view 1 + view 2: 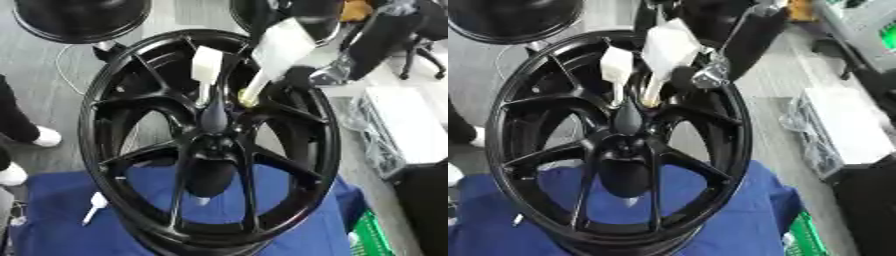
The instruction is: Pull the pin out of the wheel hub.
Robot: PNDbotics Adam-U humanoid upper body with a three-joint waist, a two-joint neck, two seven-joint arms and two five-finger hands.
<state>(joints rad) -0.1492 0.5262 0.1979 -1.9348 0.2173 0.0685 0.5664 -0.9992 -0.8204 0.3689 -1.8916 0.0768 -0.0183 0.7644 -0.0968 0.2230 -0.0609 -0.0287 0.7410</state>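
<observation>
While the black wheel hub (210, 145) stands upright on blue cloth (61, 220), we see our right hand (284, 42) pinching a white pin (254, 90) near the centre; second pin (206, 67) beside.

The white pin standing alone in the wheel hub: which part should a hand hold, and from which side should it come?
Probably the pin's wide, flat upper head, pinched across its faces from above. Its thin stem sinks between the spokes of the black wheel, so only the head and part of the stem stand clear. The right hand holds a second pin beside it.
</observation>
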